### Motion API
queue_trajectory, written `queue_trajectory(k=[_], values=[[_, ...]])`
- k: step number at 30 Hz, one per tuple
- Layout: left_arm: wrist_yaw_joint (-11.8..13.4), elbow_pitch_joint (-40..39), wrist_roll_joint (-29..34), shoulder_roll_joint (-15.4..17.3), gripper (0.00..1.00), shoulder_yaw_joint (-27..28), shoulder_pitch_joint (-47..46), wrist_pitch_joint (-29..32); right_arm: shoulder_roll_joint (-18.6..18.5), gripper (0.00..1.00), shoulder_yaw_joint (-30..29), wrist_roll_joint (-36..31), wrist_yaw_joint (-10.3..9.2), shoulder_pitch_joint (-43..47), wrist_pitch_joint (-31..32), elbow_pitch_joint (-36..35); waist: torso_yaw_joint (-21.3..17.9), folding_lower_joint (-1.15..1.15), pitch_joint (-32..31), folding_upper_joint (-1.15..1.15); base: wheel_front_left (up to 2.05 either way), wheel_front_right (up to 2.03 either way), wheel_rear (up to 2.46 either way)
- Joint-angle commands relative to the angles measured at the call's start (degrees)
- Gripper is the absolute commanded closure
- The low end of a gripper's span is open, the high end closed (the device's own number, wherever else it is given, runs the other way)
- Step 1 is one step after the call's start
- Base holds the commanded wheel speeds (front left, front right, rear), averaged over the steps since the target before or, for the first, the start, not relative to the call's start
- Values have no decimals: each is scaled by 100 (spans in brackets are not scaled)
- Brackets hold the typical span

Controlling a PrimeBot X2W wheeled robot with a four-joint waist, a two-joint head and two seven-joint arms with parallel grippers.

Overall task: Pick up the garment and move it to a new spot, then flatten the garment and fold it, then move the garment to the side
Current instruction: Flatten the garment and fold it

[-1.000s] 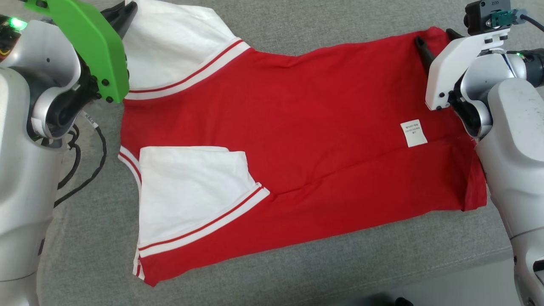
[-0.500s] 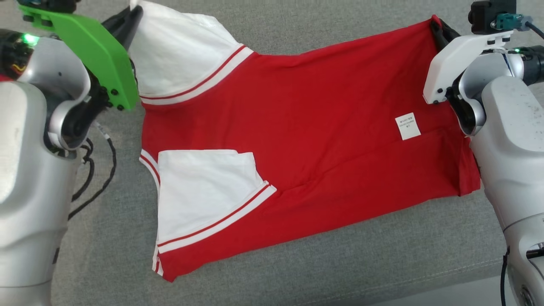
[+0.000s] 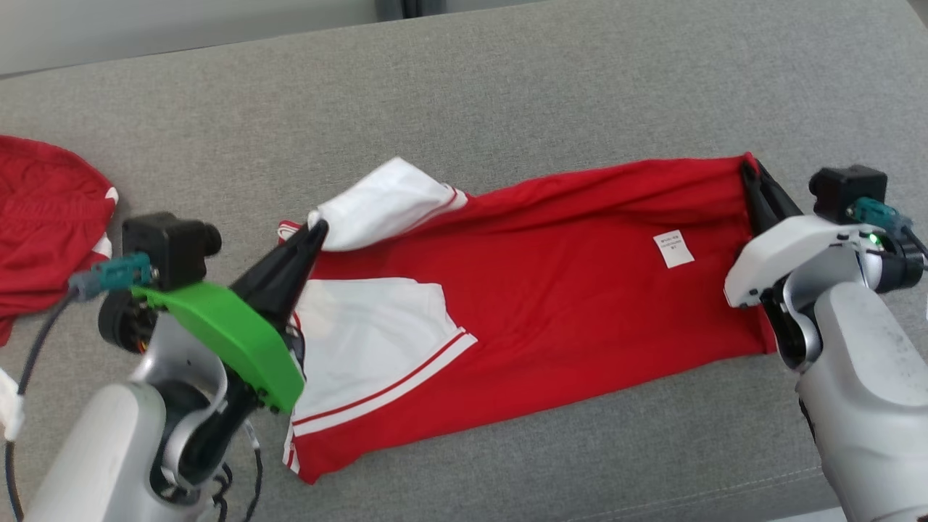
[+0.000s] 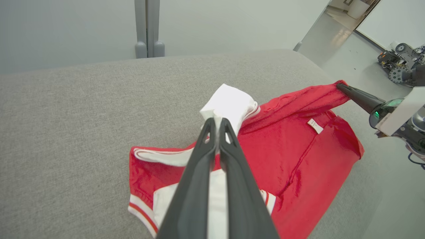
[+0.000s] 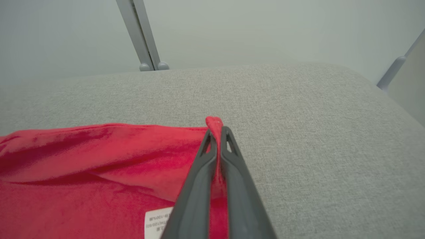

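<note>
Holding garment (image 3: pixel 551 290) | left fingers (image 3: pixel 286 261) clamped on sleeve (image 3: pixel 388 203) | right fingers (image 3: pixel 768 196) clamped on hem (image 3: pixel 736 168)

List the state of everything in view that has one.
left gripper: fingers shut on the white sleeve.
right gripper: fingers shut on the garment's red corner.
garment: far edge held up, near part lying on the cushion, label showing.
second red garment: crumpled, untouched.

A robotics lab: a wheeled machine (image 4: pixel 400 58) parked on bare floor (image 4: pixel 338 33).
</note>
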Motion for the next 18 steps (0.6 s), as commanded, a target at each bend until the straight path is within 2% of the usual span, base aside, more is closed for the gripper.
queue_trajectory(k=[1,4,8,16,17,18], values=[[71,-175,-39,-28,100,6,290,-77,10,100,-103,-13,-9,233,-20,-162,103,0,-109,0,0,0,0],[253,-462,-130,-106,100,35,884,-261,84,100,-380,-111,-9,733,27,-623,170,0,-132,0,0,0,0],[408,-472,-191,-262,100,21,1442,-475,307,100,-742,-216,-9,1336,181,-1202,230,0,-152,0,0,0,0],[449,-13,-120,-507,100,-140,1832,-846,613,100,-1162,-366,-9,2008,416,-1839,231,0,-187,0,0,0,0],[454,32,-110,-526,100,-132,1857,-895,633,91,-1196,-399,-9,2045,409,-1875,220,0,-190,0,0,0,0],[456,73,-83,-540,100,-132,1901,-969,663,66,-1242,-421,-9,2098,405,-1902,209,0,-197,0,0,0,0]])
